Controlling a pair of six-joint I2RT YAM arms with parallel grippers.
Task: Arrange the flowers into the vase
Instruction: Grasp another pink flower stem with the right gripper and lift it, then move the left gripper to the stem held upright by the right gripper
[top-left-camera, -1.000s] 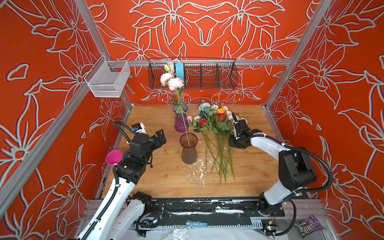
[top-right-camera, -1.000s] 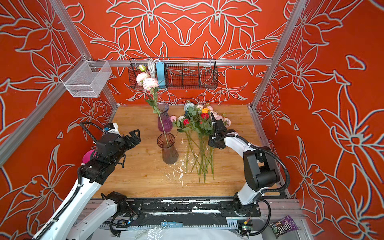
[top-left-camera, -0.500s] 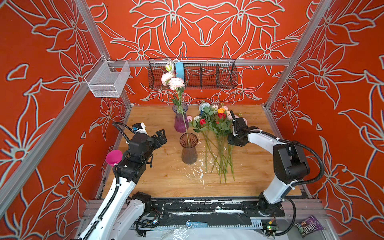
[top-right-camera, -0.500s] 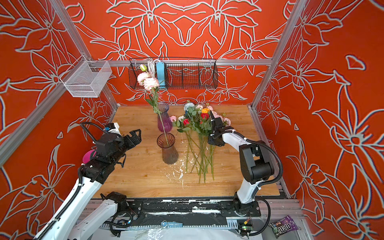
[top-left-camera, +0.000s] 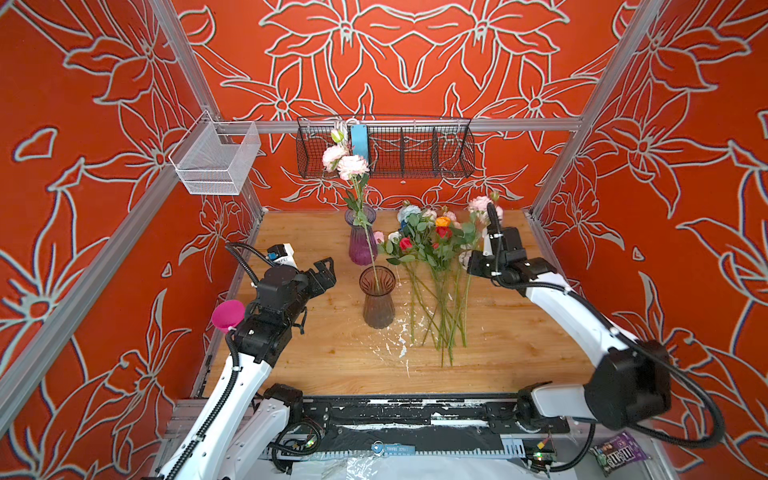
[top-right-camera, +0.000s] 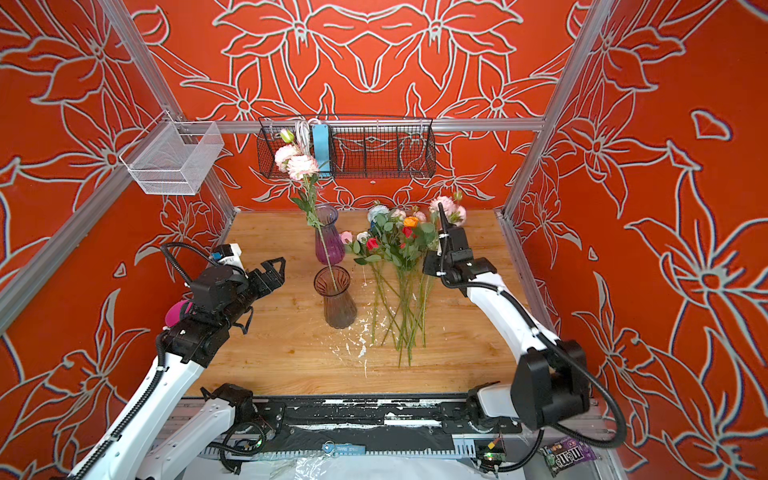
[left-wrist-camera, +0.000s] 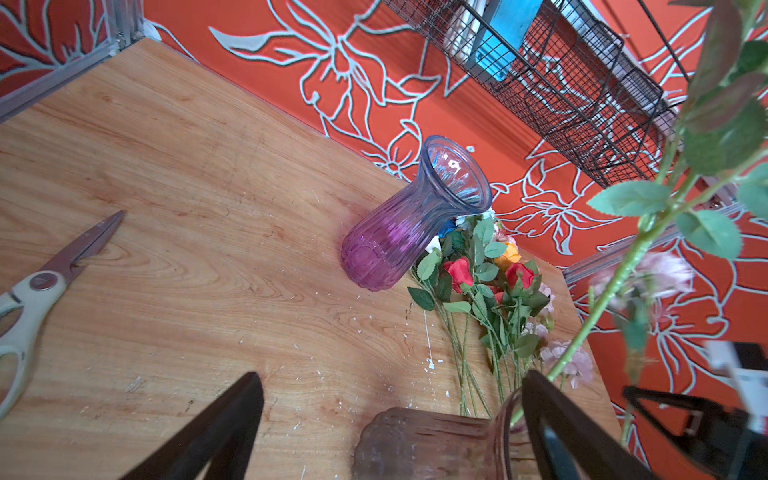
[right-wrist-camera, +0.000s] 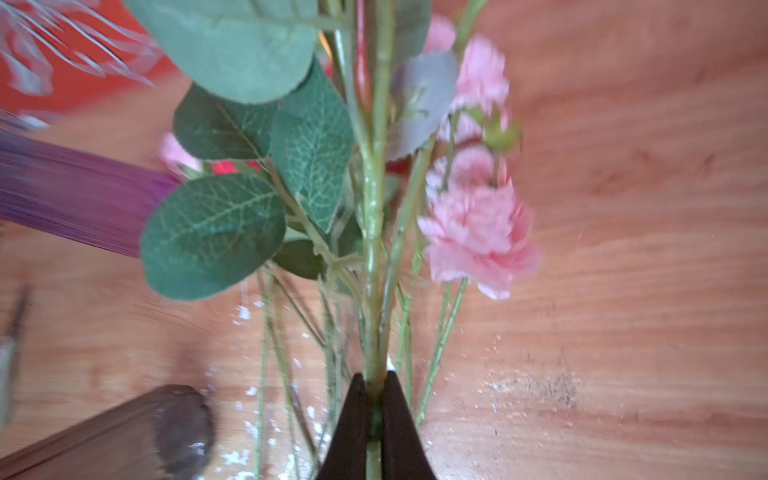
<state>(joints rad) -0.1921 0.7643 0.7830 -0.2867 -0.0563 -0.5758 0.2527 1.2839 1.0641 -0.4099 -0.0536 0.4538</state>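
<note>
right end effector (right-wrist-camera: 376, 384) newly closed, stem (right-wrist-camera: 375, 249) pinched

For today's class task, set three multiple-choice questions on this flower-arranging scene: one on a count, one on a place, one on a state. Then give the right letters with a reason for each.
1. How many vases stand on the table?
A. one
B. two
C. three

2. The tall pink-bloomed stem stands in:
A. the brown vase
B. the purple vase
C. no vase; it lies flat

3. The right claw is:
A. wide open
B. shut on nothing
C. shut on a green stem

Answers:
1 B: only the brown and purple vases stand there.
2 A: the stem rises from the brown vase's mouth, and the left wrist view shows the purple one empty.
3 C: the right wrist view shows the claw pinching the stem.
</note>
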